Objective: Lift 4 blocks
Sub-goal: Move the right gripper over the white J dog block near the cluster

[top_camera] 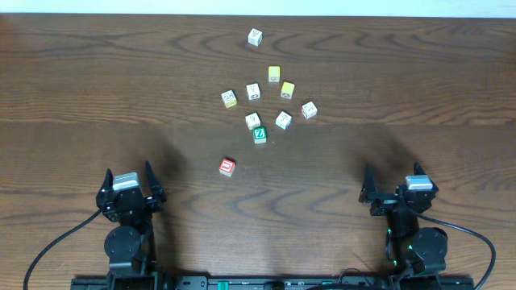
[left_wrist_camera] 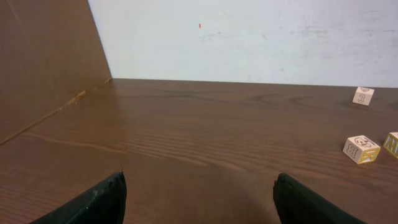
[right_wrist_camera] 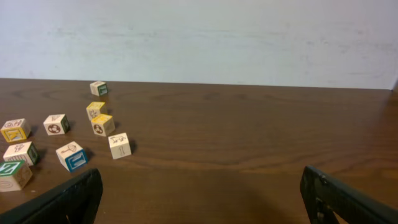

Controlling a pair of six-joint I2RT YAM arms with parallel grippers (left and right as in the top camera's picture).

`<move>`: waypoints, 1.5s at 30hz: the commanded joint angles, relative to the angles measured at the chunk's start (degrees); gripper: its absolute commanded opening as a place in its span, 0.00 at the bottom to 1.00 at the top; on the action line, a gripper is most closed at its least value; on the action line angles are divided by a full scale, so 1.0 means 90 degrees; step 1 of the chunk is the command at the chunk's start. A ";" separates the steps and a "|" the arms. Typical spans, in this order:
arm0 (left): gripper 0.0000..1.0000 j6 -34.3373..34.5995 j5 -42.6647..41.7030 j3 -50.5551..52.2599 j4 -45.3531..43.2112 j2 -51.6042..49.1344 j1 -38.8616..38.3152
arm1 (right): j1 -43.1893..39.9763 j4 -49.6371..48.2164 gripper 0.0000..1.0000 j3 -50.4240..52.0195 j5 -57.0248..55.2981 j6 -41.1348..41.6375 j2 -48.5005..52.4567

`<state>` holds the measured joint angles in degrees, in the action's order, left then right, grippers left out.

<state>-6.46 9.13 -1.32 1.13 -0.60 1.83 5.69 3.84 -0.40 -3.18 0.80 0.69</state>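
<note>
Dark wood-grain table [top_camera: 81, 80]; pale wall [left_wrist_camera: 249, 37] behind far edge. Left gripper [top_camera: 129, 171] and right gripper [top_camera: 393, 171] by near edge, both released, empty. Mid-table: green Z-faced wooden cube [top_camera: 260, 134] just beside two white-faced wooden cubes [top_camera: 252, 120] [top_camera: 283, 120]; red-faced wooden cube [top_camera: 227, 167] apart, nearer near edge.
</note>
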 commanded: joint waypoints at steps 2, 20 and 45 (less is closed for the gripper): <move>0.76 -0.0092 0.0036 0.0121 0.0253 0.0029 0.0027 | -0.0044 -0.0542 0.99 -0.0073 0.3128 0.1741 -0.0034; 0.76 -0.0092 0.0036 0.0121 0.0253 0.0029 0.0027 | -0.0044 0.1756 0.99 -0.5090 0.3050 -0.0146 0.6137; 0.76 -0.0092 0.0036 0.0121 0.0253 0.0029 0.0027 | 0.0908 0.6016 0.99 -1.0285 0.0729 -0.0274 1.1883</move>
<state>-6.48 9.13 -1.43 1.32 -0.60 1.83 11.27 57.30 -92.07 15.68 -6.74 108.38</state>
